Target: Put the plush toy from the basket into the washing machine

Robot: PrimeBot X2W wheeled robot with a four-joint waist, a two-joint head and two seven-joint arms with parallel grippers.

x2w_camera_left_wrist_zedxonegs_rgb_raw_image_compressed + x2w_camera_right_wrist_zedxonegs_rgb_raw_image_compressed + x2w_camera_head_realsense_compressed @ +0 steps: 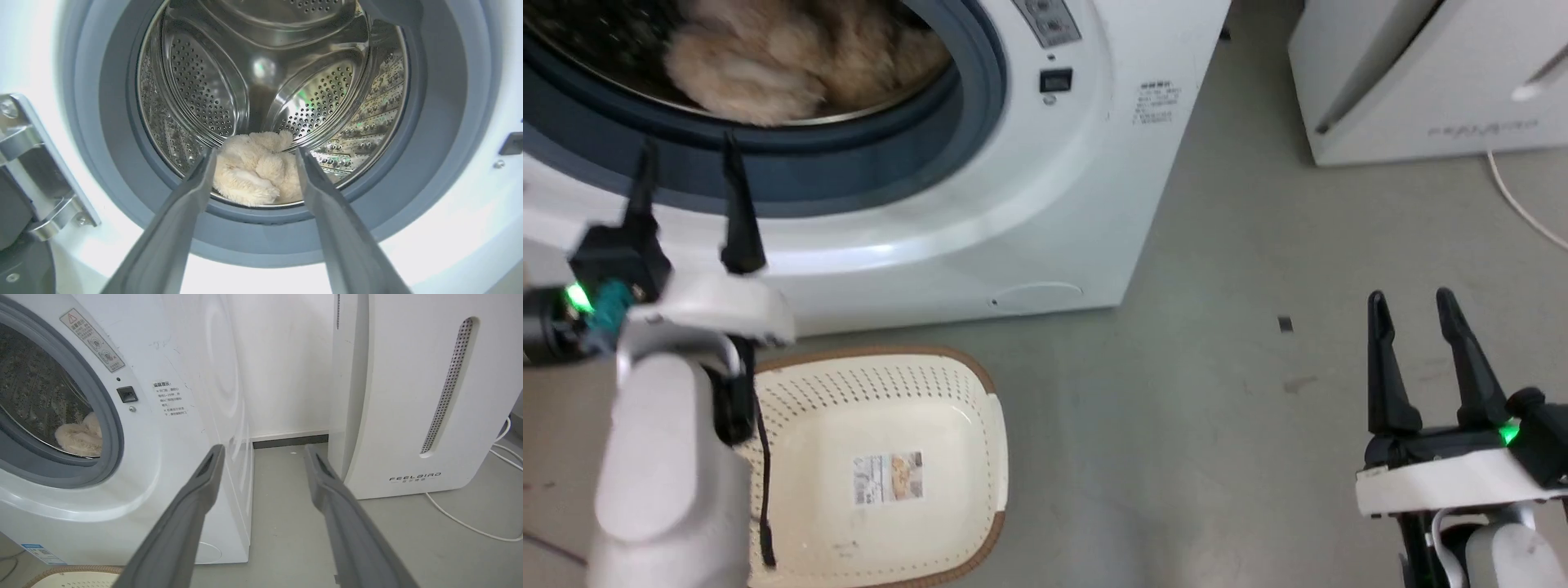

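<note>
The cream-beige plush toy (792,57) lies inside the washing machine (1045,204), on the bottom of the steel drum (261,73) just behind the grey door ring; it is also seen as plush toy (255,171) and plush toy (81,437). My left gripper (686,175) hangs open in front of the door ring, fingers apart and holding nothing, well short of the toy. The basket (980,433) sits on the floor below the machine with nothing in it but its barcode sticker. My right gripper (1413,302) is open over bare floor at the lower right.
The white FEELBIRD appliance (412,396) stands to the right of the washer, with a white cable (470,526) trailing on the grey floor. A door hinge bracket (36,171) juts out left of the drum opening. A floor gap runs between the two machines.
</note>
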